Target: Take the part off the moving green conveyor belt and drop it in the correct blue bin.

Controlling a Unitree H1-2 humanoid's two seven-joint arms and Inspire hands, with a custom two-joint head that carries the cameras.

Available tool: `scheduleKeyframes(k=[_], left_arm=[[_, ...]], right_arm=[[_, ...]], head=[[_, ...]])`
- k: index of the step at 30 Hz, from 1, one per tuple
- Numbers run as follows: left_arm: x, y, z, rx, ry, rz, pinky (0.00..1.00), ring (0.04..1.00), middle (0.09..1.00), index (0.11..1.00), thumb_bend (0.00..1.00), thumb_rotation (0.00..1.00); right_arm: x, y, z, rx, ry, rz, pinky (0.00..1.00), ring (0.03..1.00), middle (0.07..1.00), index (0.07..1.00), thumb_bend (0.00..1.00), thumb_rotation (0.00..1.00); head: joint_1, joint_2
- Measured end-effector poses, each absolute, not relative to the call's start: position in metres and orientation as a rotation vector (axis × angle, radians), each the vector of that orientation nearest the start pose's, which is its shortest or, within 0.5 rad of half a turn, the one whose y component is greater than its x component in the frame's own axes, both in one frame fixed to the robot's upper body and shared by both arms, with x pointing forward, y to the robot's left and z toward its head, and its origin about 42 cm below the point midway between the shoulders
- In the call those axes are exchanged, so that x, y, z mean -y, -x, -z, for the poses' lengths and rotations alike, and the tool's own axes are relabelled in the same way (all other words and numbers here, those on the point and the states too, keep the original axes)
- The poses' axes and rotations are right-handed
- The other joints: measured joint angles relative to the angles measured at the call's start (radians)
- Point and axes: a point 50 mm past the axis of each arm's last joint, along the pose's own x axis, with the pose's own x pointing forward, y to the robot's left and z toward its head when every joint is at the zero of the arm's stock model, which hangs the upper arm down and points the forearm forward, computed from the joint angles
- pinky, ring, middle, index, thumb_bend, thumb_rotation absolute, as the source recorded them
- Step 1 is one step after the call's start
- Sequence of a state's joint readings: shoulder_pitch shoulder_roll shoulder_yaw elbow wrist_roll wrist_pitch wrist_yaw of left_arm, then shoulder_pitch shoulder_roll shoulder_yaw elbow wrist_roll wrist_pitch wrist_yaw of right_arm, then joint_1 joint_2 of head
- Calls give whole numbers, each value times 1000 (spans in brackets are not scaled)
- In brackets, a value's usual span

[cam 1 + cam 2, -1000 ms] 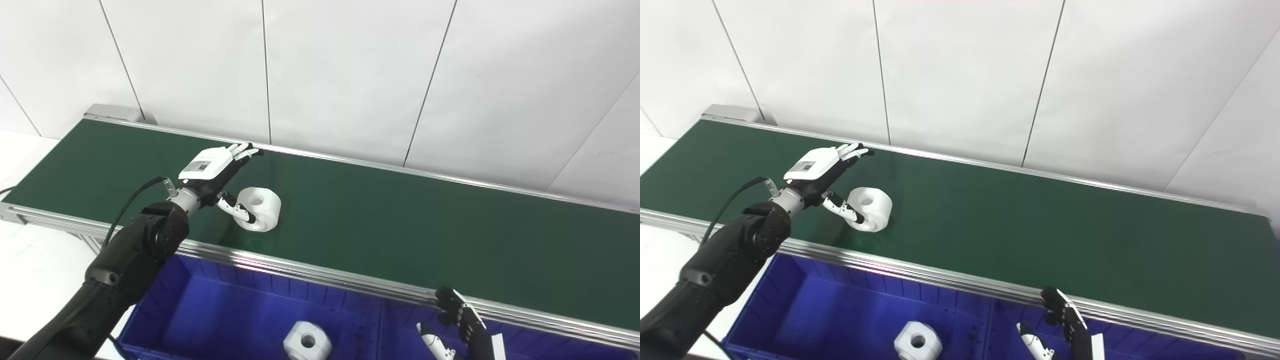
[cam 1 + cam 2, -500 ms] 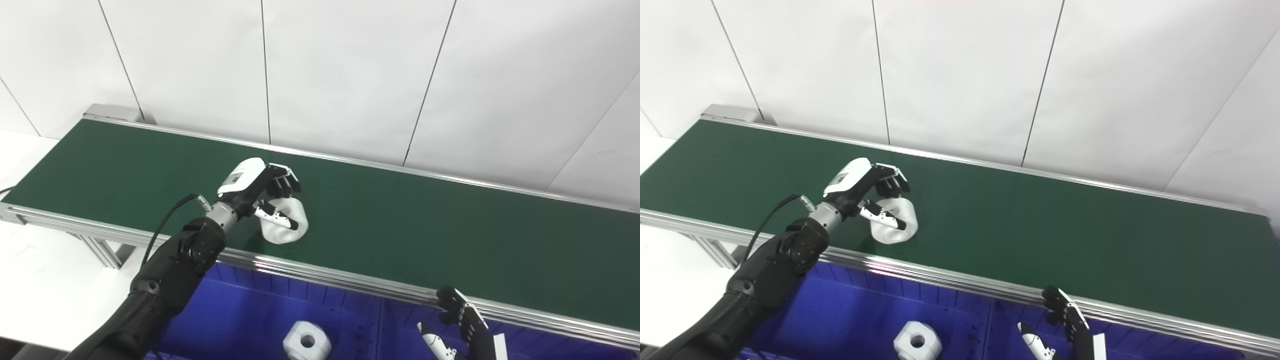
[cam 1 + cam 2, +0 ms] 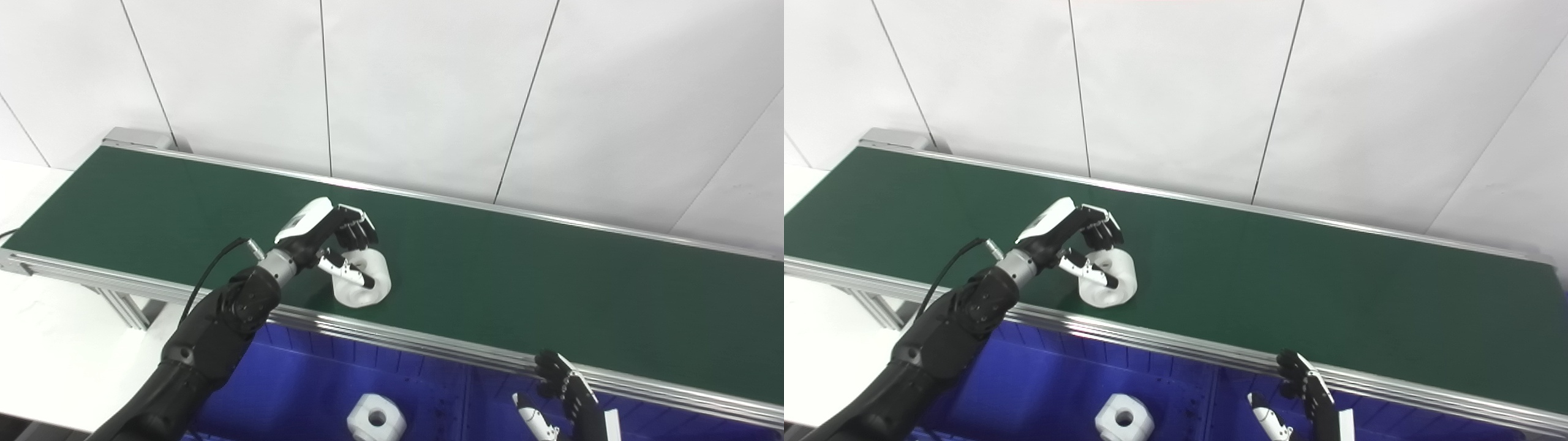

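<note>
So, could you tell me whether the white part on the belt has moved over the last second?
Yes. The white part has travelled rightward along the green belt, with the left hand closing around it.

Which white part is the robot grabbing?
The one on the green belt: the left hand is closed on that part. The other part sits in the bin.

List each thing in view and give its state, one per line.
Left hand: shut on the white ring part.
White ring part: gripped, on the belt.
Right hand: open, holding nothing, by the belt's near rail.
Green conveyor belt: carrying only that part.
Blue bin: holds one white block.
</note>
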State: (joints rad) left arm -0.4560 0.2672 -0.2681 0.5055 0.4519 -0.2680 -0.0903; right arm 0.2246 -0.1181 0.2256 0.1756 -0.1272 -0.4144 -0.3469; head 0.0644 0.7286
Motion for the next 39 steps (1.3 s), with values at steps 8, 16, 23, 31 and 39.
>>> scheduleKeyframes(k=[8,16,23,31,39], left_arm=[[-221,-392,-137,296,-692,416,447,420,491,536,496,0],[-204,-360,-204,552,-506,384,482,442,502,517,498,0],[-203,-323,-212,580,-413,395,435,425,500,529,496,0],[-214,-263,-144,375,-509,483,447,424,499,524,498,0],[-213,-229,-68,152,-554,579,466,434,506,512,497,0]], right_arm=[[215,-182,-25,51,184,109,754,771,775,782,655,445],[214,-179,-26,51,184,113,744,771,779,785,659,457],[213,-175,-29,62,191,120,736,767,778,781,658,462],[209,-177,-35,81,176,130,740,768,769,775,661,443],[203,-180,-39,91,156,124,727,760,767,776,640,446]], head=[[-14,9],[-25,24],[-40,49],[-74,86],[-94,98]])
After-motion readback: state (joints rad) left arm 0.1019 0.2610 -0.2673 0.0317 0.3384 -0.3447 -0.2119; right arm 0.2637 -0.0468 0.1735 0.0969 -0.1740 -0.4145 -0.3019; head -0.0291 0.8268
